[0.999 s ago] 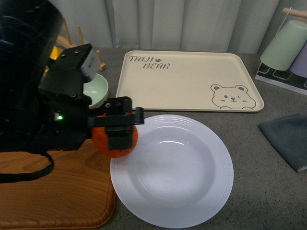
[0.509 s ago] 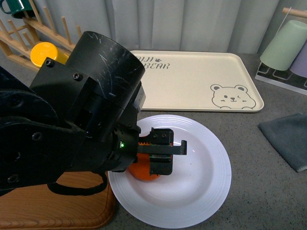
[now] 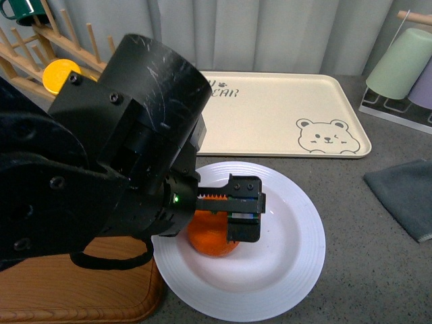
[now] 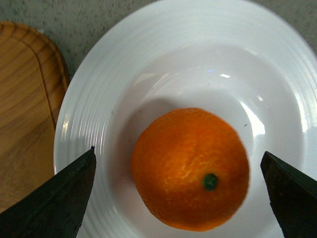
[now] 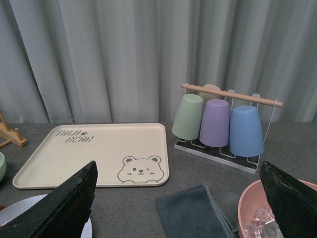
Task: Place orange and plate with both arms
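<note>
The orange (image 3: 210,239) lies in the well of the white ribbed plate (image 3: 290,223), left of the plate's middle. My left gripper (image 3: 245,210) hangs just above it, open. In the left wrist view the orange (image 4: 190,168) sits stem dot up on the plate (image 4: 198,59), and the left gripper (image 4: 178,158) has its jaws spread wide on either side, clear of the fruit. My right gripper (image 5: 178,166) is open and empty, held up above the table's right side. It does not show in the front view.
A beige bear tray (image 3: 270,115) lies behind the plate. A wooden board (image 3: 67,283) touches the plate's left rim. A grey cloth (image 3: 405,192), a cup rack (image 3: 405,67) and a pink bowl (image 5: 262,208) are at the right. A dish rack with a yellow mug (image 3: 61,73) stands back left.
My left arm carried the orange from the plate's left rim over into the plate. Its jaws have opened, and the orange now rests in the plate.
</note>
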`<state>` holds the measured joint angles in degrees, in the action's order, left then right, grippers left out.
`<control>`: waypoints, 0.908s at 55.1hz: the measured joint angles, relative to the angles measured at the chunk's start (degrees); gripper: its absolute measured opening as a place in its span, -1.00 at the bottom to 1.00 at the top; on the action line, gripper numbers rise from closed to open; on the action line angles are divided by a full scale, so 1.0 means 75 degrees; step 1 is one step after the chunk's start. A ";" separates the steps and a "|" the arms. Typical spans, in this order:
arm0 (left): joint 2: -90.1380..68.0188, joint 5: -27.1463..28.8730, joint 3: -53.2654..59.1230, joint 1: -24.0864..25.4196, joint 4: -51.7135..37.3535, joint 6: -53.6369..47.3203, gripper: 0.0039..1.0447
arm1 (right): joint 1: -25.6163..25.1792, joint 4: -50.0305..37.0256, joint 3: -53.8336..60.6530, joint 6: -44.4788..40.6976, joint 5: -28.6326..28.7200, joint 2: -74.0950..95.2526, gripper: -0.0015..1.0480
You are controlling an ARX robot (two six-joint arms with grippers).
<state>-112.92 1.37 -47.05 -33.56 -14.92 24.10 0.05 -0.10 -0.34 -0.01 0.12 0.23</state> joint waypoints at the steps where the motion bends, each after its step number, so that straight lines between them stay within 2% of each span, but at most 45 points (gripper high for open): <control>1: 0.0117 0.0029 0.0003 0.0017 0.0023 -0.0003 0.87 | 0.0000 0.0000 0.0000 0.0000 0.0000 0.0000 0.83; 13: 0.1705 0.0635 0.0638 0.0592 -0.0035 0.0029 0.88 | 0.0000 0.0000 0.0000 0.0000 -0.0003 0.0000 0.83; 21: 0.2757 0.2034 0.1582 0.1198 -0.0501 -0.0580 0.88 | 0.0000 0.0000 0.0000 0.0000 0.0000 0.0000 0.83; 33: 0.5010 0.2524 0.3060 0.2113 -0.0565 -0.0813 0.88 | 0.0000 0.0000 0.0000 0.0003 0.0000 0.0000 0.83; 42: 0.6889 0.2611 0.3893 0.2404 0.0096 -0.0790 0.88 | 0.0000 0.0000 0.0000 0.0000 -0.0003 0.0000 0.83; 50: 0.9028 0.3133 0.4462 0.2323 0.1139 -0.0423 0.88 | 0.0000 0.0000 0.0000 0.0003 0.0000 0.0000 0.83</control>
<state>-45.21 24.86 -13.58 -16.14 -6.37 20.93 0.05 -0.10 -0.34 0.01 0.12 0.23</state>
